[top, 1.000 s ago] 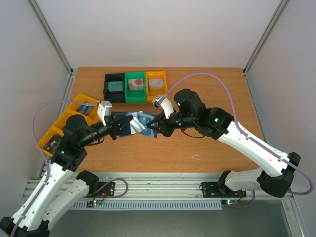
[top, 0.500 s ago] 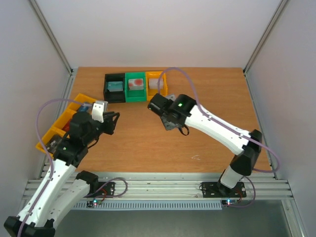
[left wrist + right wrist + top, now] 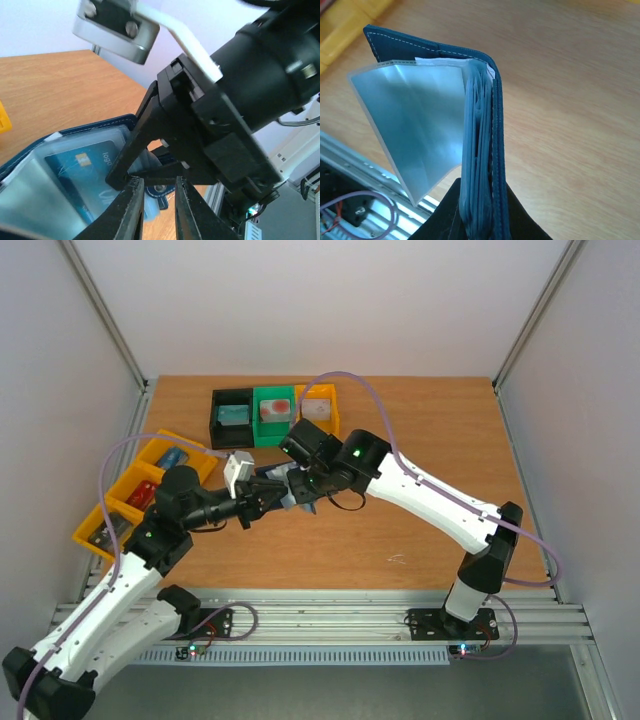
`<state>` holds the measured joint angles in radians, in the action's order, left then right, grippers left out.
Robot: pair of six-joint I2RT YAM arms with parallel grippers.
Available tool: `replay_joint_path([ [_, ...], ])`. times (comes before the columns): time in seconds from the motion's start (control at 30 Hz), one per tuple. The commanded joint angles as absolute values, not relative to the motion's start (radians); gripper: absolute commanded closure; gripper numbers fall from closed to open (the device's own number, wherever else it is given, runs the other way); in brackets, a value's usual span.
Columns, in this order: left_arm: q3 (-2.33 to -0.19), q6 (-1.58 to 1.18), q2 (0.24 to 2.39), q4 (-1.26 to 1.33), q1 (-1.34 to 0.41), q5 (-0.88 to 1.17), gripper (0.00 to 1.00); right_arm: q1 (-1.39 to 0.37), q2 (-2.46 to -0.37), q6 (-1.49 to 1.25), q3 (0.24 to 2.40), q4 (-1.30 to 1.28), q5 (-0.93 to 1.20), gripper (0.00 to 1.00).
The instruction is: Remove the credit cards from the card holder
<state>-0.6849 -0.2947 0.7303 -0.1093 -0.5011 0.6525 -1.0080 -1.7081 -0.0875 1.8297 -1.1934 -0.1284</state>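
One card holder (image 3: 496,130), open and held off the table (image 3: 420,430) between both arms; the right gripper (image 3: 481,220) is clamped on its lower edge, one clear pocket page (image 3: 415,125) fanned out; one blue credit card (image 3: 82,167) shows inside a pocket; the left gripper (image 3: 157,202) sits at the pages with fingers narrowly apart, grip unclear. Three small bins in a far row: black bin (image 3: 216,418), green bin (image 3: 274,437), orange bin (image 3: 335,410), each holding one flat card-like item; three joined yellow bins (image 3: 128,478) at left hold small items.

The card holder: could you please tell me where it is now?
Top view, left of centre: the card holder sits in the right gripper, near the green bin.
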Motion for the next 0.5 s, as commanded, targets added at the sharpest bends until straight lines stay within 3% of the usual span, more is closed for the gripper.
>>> replay_joint_path([
  [0.0, -0.674, -0.21, 0.728, -0.084, -0.537, 0.601, 0.83, -1.044, -1.748, -0.097, 1.907, -1.167, -0.086, 0.99],
  [0.17, -0.68, -0.11, 0.723, -0.159, -0.543, 0.501, 0.86, -1.046, -1.769, -0.086, 1.923, -1.119, 0.018, 0.99],
  [0.37, -0.63, -0.197, 0.695, -0.254, -0.515, 0.283, 0.86, -1.045, -1.696, -0.065, 1.899, -1.087, 0.032, 0.99],
  [0.47, -0.624, -0.197, 0.679, -0.254, -0.493, 0.352, 0.86, -1.045, -1.638, -0.023, 1.858, -1.038, 0.091, 0.99],
])
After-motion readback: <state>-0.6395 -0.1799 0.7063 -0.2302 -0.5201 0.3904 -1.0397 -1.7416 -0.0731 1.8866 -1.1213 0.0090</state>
